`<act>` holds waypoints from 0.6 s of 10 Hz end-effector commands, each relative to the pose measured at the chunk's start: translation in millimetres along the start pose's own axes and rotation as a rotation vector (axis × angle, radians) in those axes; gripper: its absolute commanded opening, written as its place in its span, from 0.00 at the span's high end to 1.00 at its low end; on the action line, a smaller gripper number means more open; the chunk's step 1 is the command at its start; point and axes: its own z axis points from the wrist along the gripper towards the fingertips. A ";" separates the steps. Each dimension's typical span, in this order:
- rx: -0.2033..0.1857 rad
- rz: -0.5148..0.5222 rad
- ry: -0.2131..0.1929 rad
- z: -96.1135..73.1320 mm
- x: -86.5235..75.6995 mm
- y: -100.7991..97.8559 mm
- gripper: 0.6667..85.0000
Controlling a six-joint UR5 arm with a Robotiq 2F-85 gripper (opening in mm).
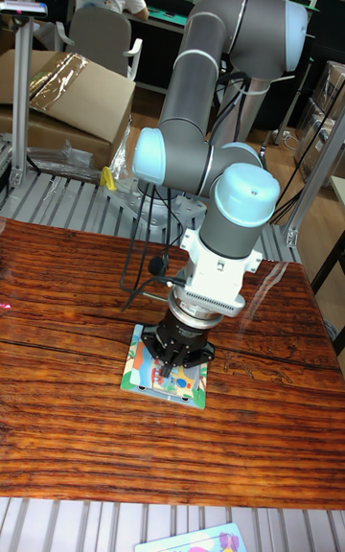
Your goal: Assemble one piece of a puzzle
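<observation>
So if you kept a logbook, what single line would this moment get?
stage: placing piece | gripper: low over puzzle board, fingers' state unclear | puzzle piece: not visible | board: flat on wooden table

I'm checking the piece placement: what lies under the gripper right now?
The gripper sits directly over the colorful puzzle board on the wooden table. Its body covers the board's middle, so any piece beneath is hidden.

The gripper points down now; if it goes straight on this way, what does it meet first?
The gripper points down at the puzzle board on the table. It would likely meet the board first; whether it touches already is unclear.
</observation>
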 end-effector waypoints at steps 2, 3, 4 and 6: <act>0.007 -0.011 0.019 -7.3 2.4 -3.7 0.99; 0.017 -0.018 0.029 -9.4 5.7 -6.3 0.99; 0.024 -0.027 0.037 -10.9 8.4 -8.4 0.99; 0.021 -0.037 0.028 -8.3 5.0 -7.9 0.99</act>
